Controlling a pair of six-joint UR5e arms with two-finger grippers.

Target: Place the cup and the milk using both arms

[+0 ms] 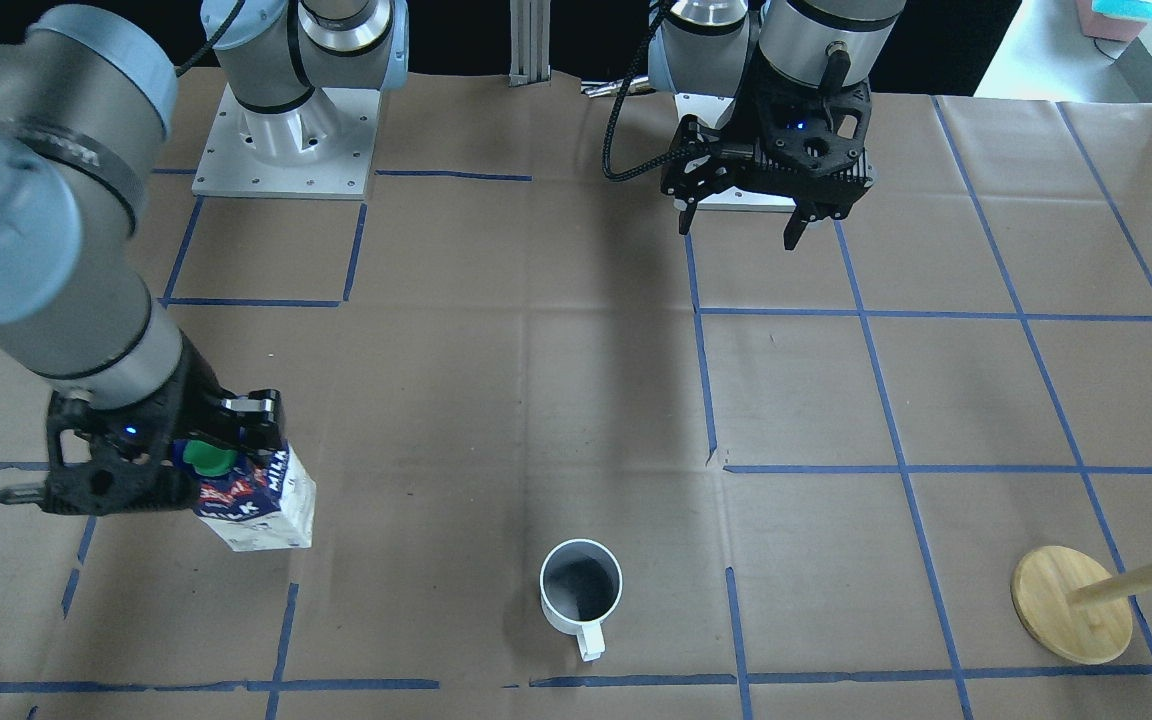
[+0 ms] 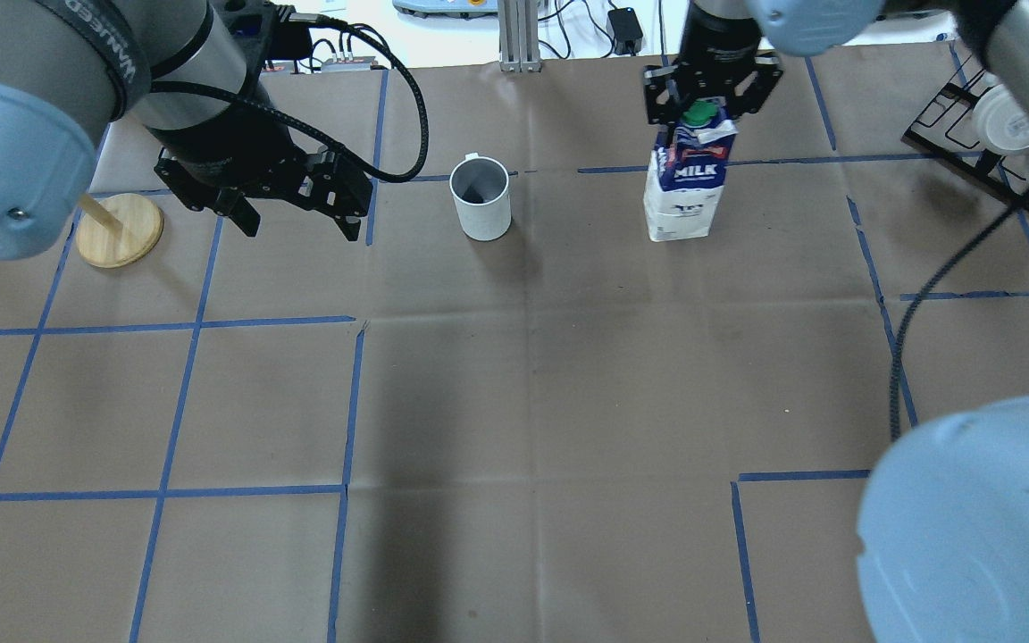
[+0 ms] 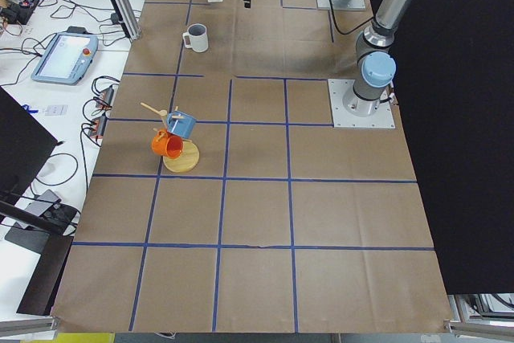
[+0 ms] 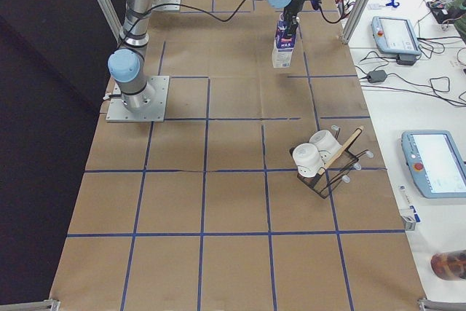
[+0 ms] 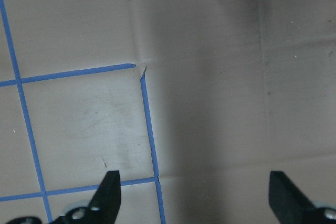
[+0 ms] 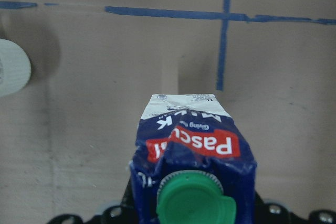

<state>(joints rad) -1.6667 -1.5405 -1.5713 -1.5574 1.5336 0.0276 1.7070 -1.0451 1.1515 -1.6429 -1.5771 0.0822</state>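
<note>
Right hand [image 2: 708,105] is clamped on the gable top of the milk [image 2: 682,192], which hangs above the tabletop [image 2: 568,375], well apart from the cup [image 2: 480,201] on the right arm's side. Left hand [image 2: 298,223] hangs above the cup's opposite side, fingers spread wide, holding nothing. Cup upright.

1. We count one cup [image 2: 481,210], near the desk's far edge.
2. We count one milk [image 2: 682,192], by the same edge, toward the right end.
3. We count two arms, the left arm [image 1: 816,40] and the right arm [image 1: 66,250].
4. We count two grippers, the left gripper [image 1: 738,236] and the right gripper [image 2: 709,105].
5. We count one wooden stand [image 3: 181,160] at the left edge, bearing one blue mug [image 3: 183,124] and one orange mug [image 3: 166,144].
6. We count one black wire rack [image 4: 329,181] at the right edge, holding two white cups [image 4: 304,156].
</note>
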